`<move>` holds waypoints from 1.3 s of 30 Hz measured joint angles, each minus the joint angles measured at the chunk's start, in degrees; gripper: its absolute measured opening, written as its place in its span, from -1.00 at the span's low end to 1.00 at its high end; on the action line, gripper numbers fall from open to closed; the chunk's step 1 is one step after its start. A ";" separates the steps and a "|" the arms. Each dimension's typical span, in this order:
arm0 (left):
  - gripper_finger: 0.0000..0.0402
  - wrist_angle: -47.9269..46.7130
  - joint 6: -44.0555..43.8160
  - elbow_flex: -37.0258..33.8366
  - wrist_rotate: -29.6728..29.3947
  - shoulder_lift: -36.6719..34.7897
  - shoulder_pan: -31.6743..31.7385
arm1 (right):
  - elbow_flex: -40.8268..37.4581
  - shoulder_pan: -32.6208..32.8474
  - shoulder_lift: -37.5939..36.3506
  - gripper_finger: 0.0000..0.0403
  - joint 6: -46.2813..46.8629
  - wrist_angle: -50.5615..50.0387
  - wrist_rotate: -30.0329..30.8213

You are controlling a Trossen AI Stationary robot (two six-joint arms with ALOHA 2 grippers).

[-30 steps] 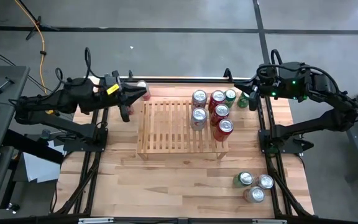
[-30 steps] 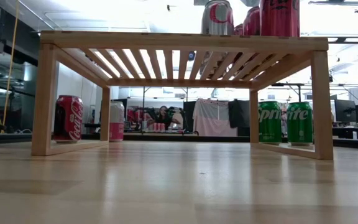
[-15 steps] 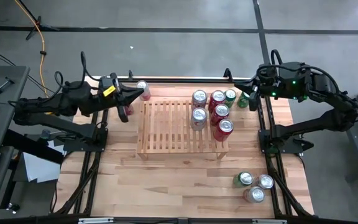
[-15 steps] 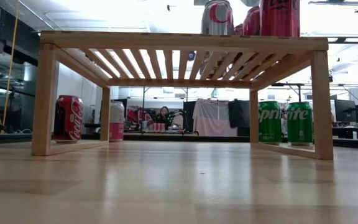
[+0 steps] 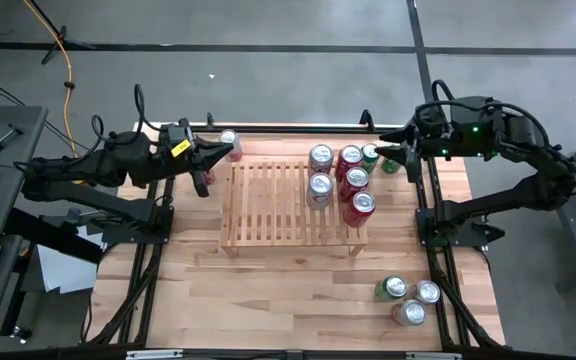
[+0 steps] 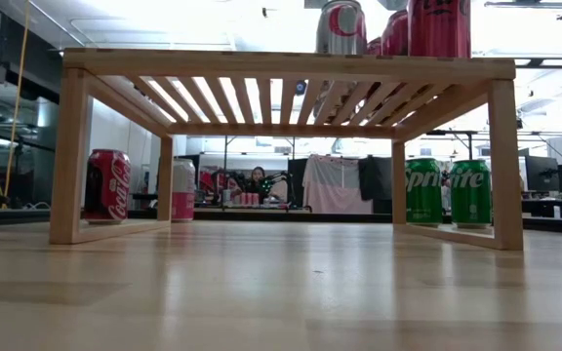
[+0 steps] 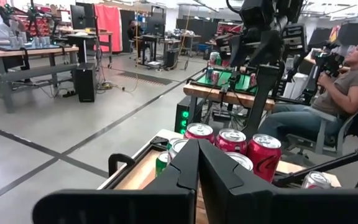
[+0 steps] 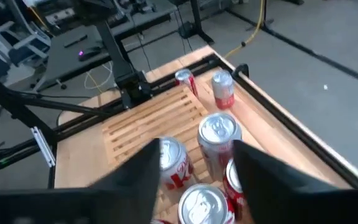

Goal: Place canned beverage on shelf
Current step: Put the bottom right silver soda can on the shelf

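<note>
At the near right corner of the table (image 5: 268, 300), three cans (image 5: 406, 298) stand bunched together just inside the right edge; the rest of the near half is bare wood, wide open from the shelf's front rail down to the near edge.

The shelf (image 5: 268, 205) sits mid-table. Its left and middle slats are bare, while five cans (image 5: 340, 180) crowd its right end: two silver-sided, three red. In the low view two of them (image 6: 390, 27) stand at the shelf's top edge, and the space under the slats is open right through.

On the table past the shelf's far right corner stand two green cans (image 6: 449, 192), close together. The right gripper (image 5: 388, 150) hovers above them at the far right edge, its fingers apart with nothing between them.

At the far left, a red can (image 6: 108, 185) and a pink-and-white can (image 6: 183, 189) stand on the table beside the shelf's far left leg. The left gripper (image 5: 230, 150) is above that corner, fingers pressed together; it appears to hold nothing, though the pink can's top (image 5: 229, 138) sits right by its tips.
</note>
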 joint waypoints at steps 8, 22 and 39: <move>-1.00 -0.07 -1.43 0.00 -0.24 0.00 0.02 | 0.17 0.00 2.62 0.79 0.43 -4.40 -4.28; -1.00 -0.09 -1.41 0.00 -0.72 0.02 0.02 | 0.17 8.71 2.61 0.97 24.00 -17.17 -28.66; -1.00 -0.09 0.86 0.01 -0.74 0.02 0.02 | -19.47 50.51 4.51 0.97 56.01 -27.03 -20.54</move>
